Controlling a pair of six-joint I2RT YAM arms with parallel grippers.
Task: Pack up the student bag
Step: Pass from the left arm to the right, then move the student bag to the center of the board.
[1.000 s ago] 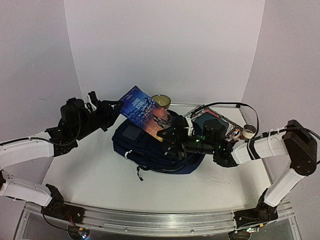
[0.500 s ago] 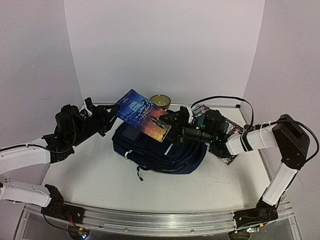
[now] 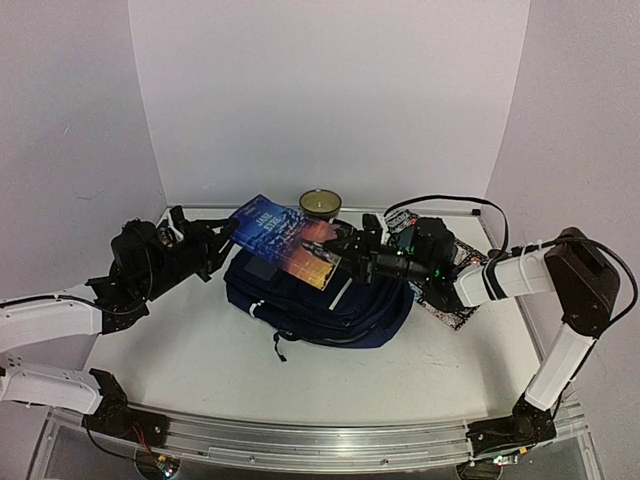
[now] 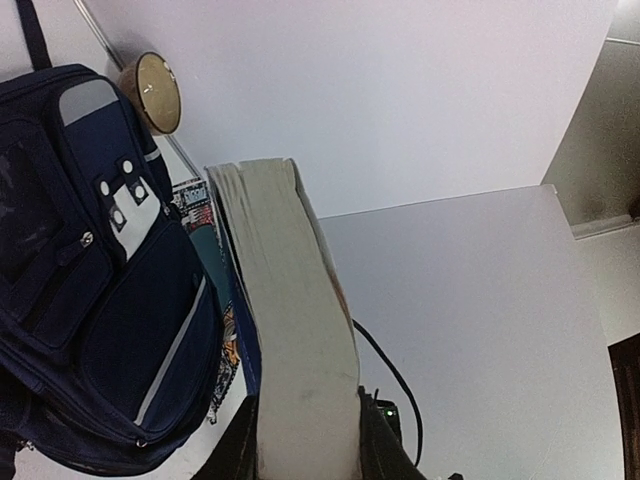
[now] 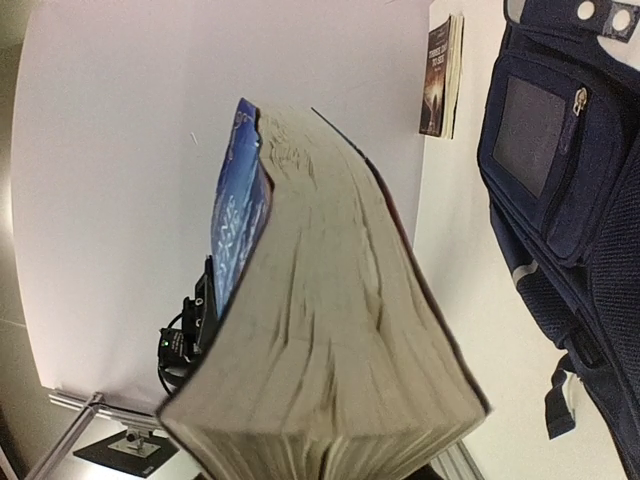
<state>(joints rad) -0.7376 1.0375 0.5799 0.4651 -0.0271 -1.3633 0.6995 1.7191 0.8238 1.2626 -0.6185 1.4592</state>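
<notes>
Navy student bag (image 3: 320, 308) is lying flat mid-table, pockets up, and you're hanging the thick paperback (image 3: 285, 238) right above it, presumably lining up for the opening. Left gripper (image 3: 222, 238) is clamping one end. Right gripper (image 3: 343, 252) is sitting at the other, fingers hidden, can't tell. Gold tin (image 3: 320, 203) is sitting behind.

The student bag (image 3: 300, 305) is navy with a white diagonal stripe and grey patch. The book (image 3: 283, 240) fades blue to orange, pages yellowed cream. The tin (image 3: 320, 203) is gold-tan, worktop (image 3: 200, 350) white.
</notes>
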